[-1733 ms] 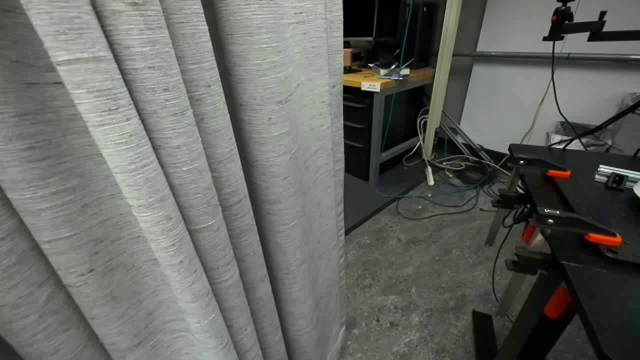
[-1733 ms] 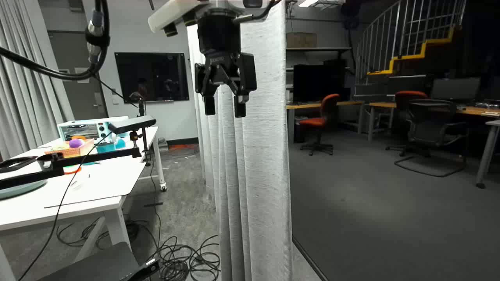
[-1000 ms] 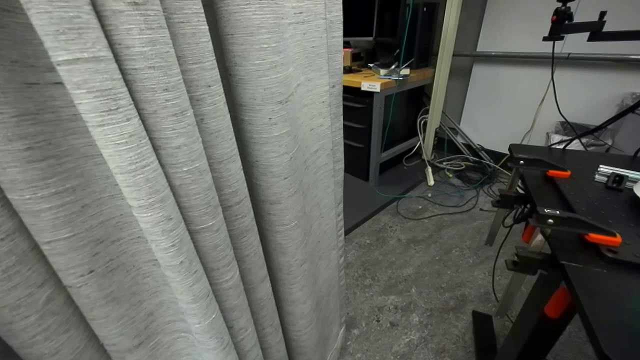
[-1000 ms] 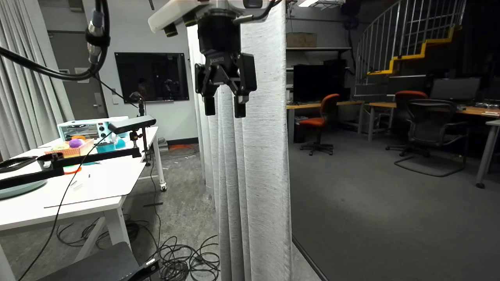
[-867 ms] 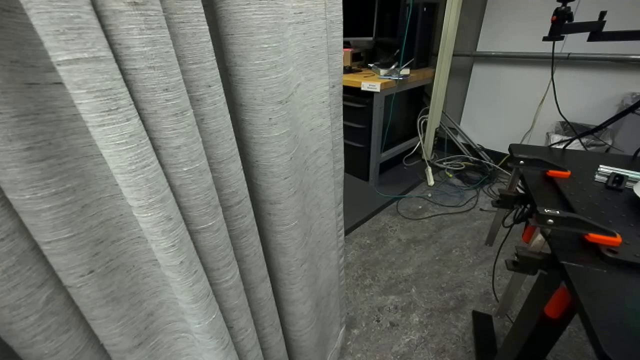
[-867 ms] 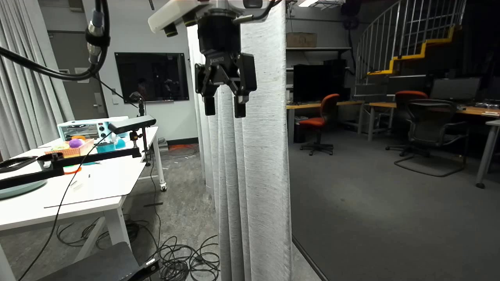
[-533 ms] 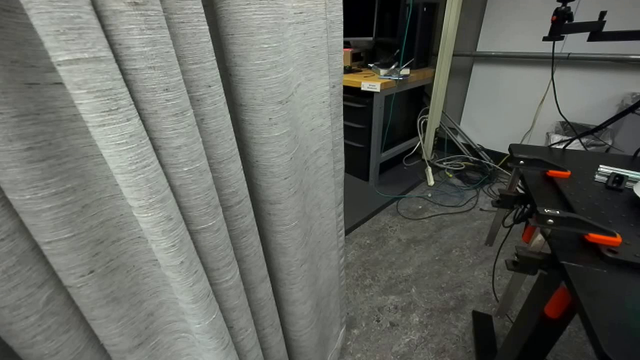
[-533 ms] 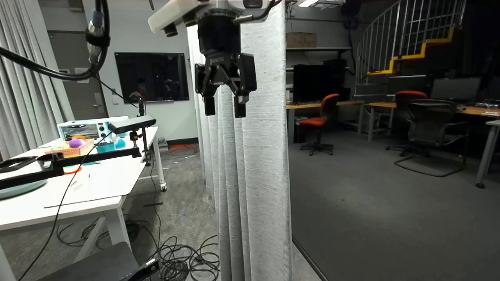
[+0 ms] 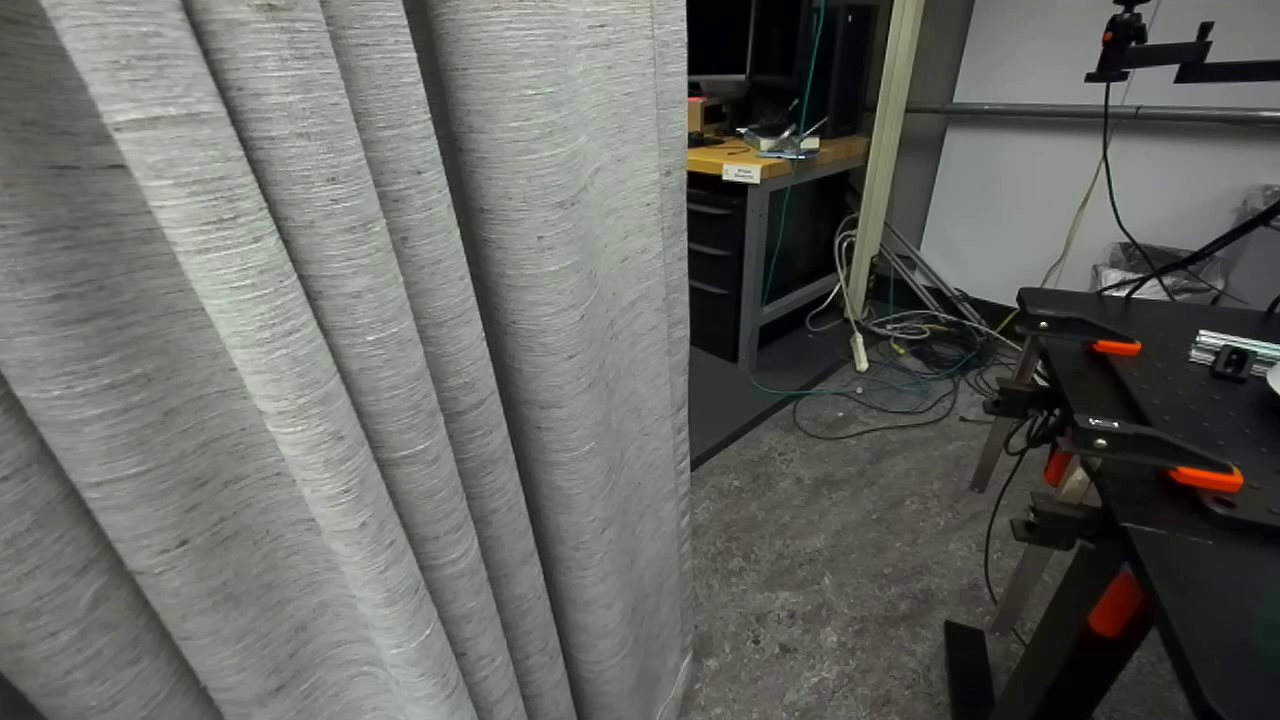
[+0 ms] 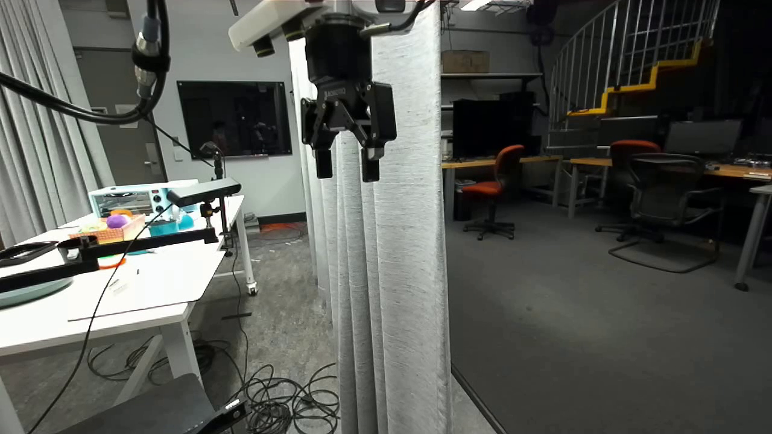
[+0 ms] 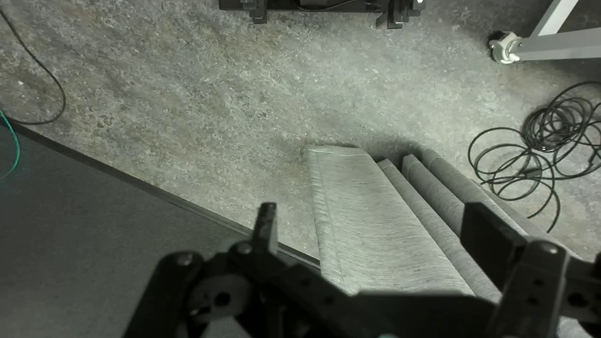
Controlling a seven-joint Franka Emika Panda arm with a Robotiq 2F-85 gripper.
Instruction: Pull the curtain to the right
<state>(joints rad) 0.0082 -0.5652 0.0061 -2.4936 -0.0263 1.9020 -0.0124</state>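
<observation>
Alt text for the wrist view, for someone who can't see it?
Seen from above, a light grey curtain hangs in folds, showing between the parted fingers of the open black claw. Coiled black cable lies at right on the floor.

In an exterior view the camera stands near the curtain (image 9: 570, 350), tilted downward. In an exterior view the lens looks roughly level along the curtain from farther off, end effector (image 10: 348, 172) in front. The wrist view faces steeply down onto the curtain's hem (image 11: 339, 152). All three share the curtain.

Two curtains (image 10: 410, 253), three chairs (image 10: 485, 188), two clamps (image 9: 1145, 446).
</observation>
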